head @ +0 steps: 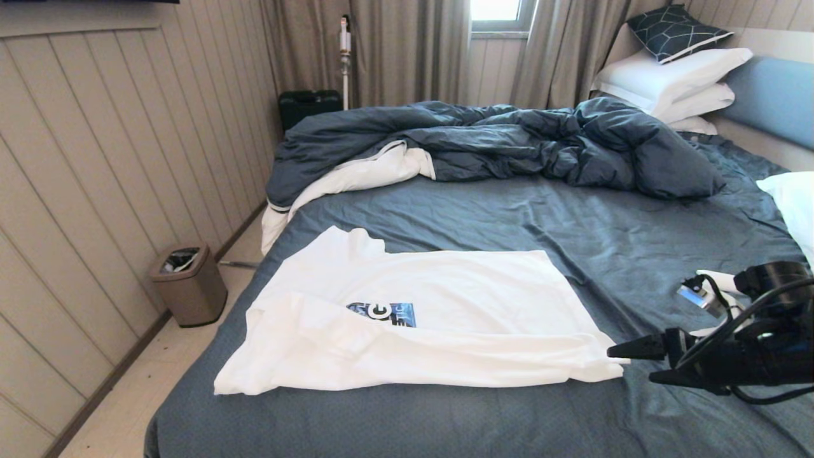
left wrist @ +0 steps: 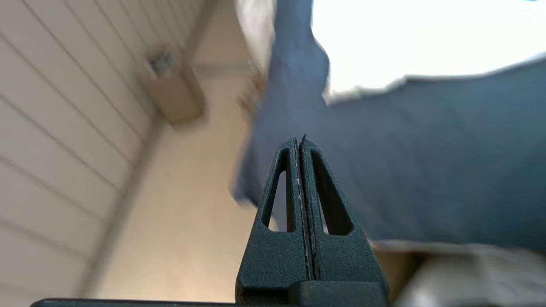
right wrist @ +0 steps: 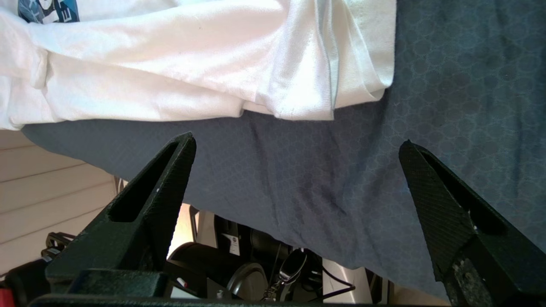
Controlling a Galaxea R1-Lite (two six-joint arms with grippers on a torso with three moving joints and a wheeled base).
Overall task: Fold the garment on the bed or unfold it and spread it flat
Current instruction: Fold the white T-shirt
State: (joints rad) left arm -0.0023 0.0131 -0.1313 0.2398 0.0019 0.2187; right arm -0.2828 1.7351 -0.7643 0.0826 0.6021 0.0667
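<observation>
A white T-shirt with a blue print, the garment, lies on the near left part of the bed. Its near long edge is folded over itself. My right gripper hovers just off the garment's near right corner, open, with nothing between its fingers. In the right wrist view that corner of the garment lies on the sheet just beyond the open right gripper. The left gripper is outside the head view. In its wrist view it is shut and empty, off the bed's near left corner, with the garment beyond.
A rumpled dark duvet lies across the far side, with stacked pillows at the headboard and a white pillow at the right edge. A brown bin stands on the floor by the panelled wall. The robot's base shows under the bed's near edge.
</observation>
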